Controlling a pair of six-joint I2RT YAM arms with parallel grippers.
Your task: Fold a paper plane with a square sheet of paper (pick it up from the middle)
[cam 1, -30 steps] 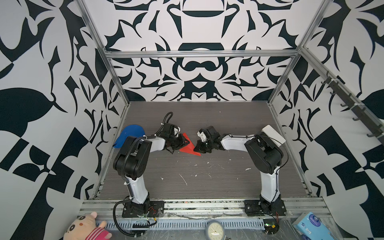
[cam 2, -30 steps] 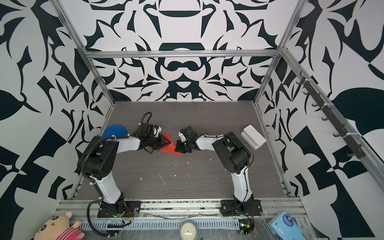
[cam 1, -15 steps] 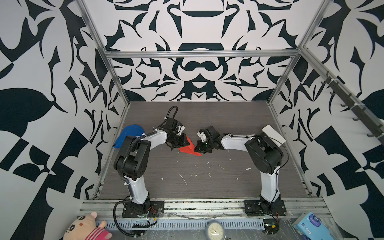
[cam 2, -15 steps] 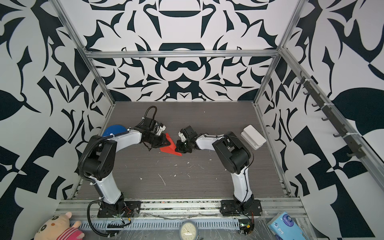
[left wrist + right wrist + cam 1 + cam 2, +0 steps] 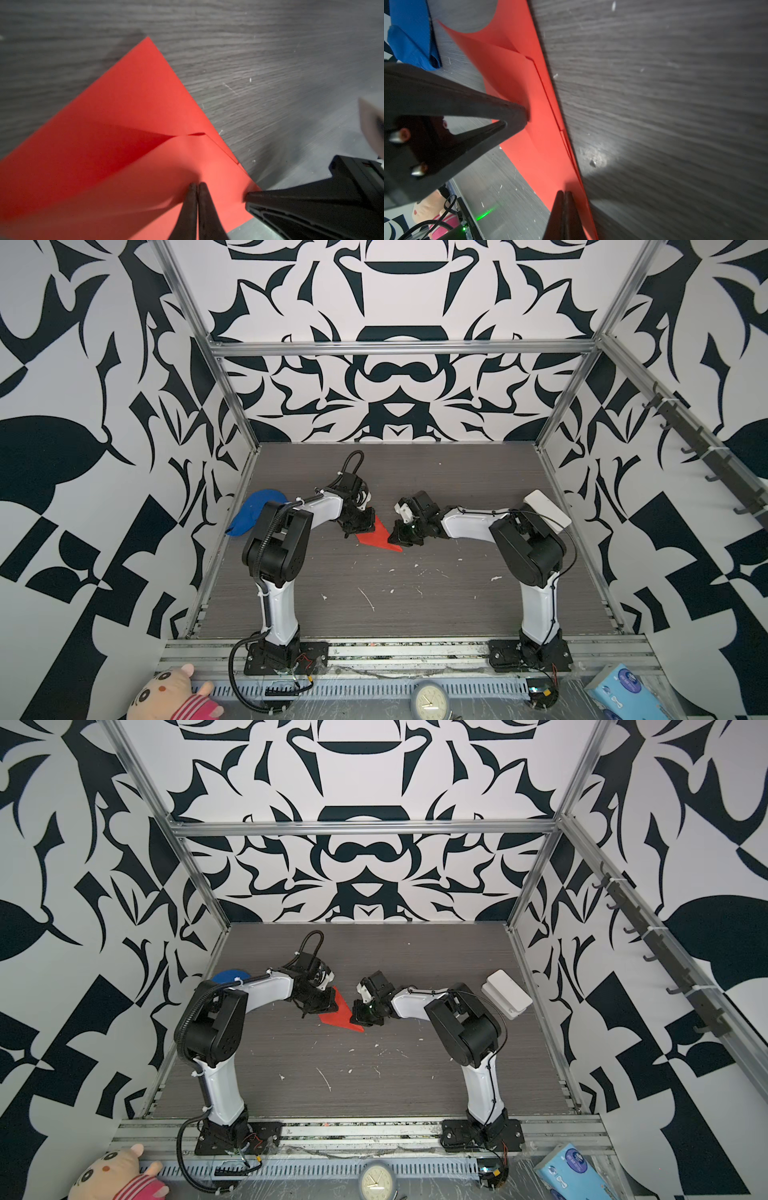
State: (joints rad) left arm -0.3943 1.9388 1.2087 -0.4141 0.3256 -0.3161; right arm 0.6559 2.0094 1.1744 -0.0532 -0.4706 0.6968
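Fold step underway: left tool (image 5: 196, 185) & right tool (image 5: 564, 193) both clenched, tips down on red sheet (image 5: 376, 538)
Left tool has snapped shut within the last sec & edged in toward the sheet; right tool hasn't budged. No paper shows between either pair of tips, so prob pressing, not grasping. Red sheet lies mid tabletop (image 5: 374, 605), between the tools & touching both. Reads as creasing a flap w/ right tool as anchor; roughly mid-task, wings not yet formed. Paper: thin, matte, plain red, now a pointed triangle w/ layered flaps, one flap bowed up off the layer below. Tabletop: dark grey woodgrain, pale flecks. Blue cloth (image 5: 249, 514) well apart, far left
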